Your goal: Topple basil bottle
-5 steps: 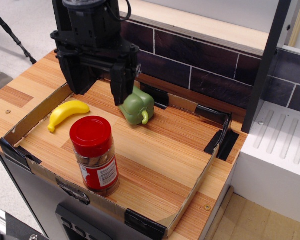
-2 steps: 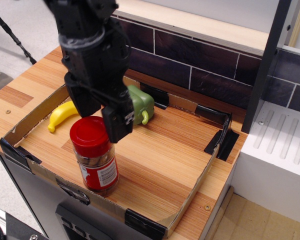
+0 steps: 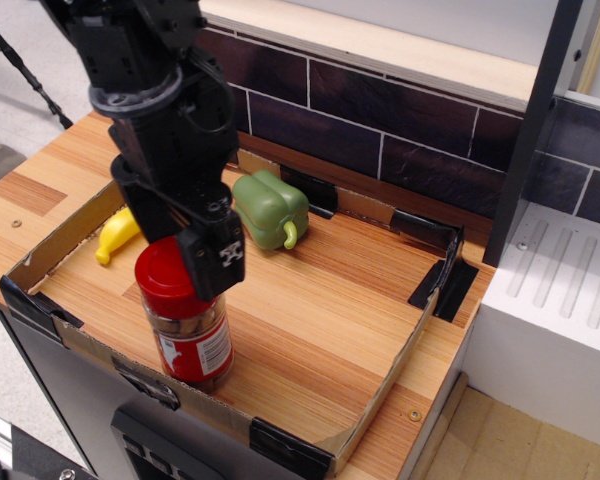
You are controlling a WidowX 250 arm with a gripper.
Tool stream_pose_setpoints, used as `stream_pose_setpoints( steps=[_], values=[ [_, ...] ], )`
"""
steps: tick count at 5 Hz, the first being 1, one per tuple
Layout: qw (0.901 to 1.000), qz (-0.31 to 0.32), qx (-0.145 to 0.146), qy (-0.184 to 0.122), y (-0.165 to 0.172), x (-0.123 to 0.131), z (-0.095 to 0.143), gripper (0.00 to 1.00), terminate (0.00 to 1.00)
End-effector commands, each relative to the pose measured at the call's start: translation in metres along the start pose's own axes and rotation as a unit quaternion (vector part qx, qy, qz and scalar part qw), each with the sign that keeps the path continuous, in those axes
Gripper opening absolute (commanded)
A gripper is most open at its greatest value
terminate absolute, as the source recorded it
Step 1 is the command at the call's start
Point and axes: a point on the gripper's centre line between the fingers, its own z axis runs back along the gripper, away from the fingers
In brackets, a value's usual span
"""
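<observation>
Dropping from above the pepper (image 3: 270,208), the hand (image 3: 185,262) now straddles the basil bottle (image 3: 186,323) lid, jaws wide; the bottle, near the worktop (image 3: 310,300) front edge, still stands upright; toppling has not begun

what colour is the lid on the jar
Red: the clear plastic jar's wide screw lid, seen in the observation image.

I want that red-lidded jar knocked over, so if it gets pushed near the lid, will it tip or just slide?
Probably tips: the jar is tall for its base, and the gripper meets it at the lid. Once down, its round body may roll toward the cardboard rim.
</observation>
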Motion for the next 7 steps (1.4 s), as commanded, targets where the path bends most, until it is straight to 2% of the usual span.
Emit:
stream_pose_setpoints(
  steps=[1, 3, 4, 5, 6, 7],
  values=[
    [0.9995, -0.006, 0.032, 0.0, 0.017, -0.005, 0.005, 1.0, 0.0],
    [0.9988, -0.018, 0.045, 0.01, 0.025, -0.014, -0.002, 1.0, 0.0],
    [0.9986, -0.019, 0.046, 0.017, 0.029, -0.015, -0.002, 0.0, 0.0],
    [0.9976, 0.005, 0.046, 0.052, 0.028, -0.002, 0.008, 0.0, 0.0],
    [0.9892, 0.032, 0.102, 0.1, 0.019, 0.018, 0.006, 0.0, 0.0],
    [0.9743, 0.057, 0.154, 0.154, 0.008, 0.035, -0.007, 0.0, 0.0]
  ],
)
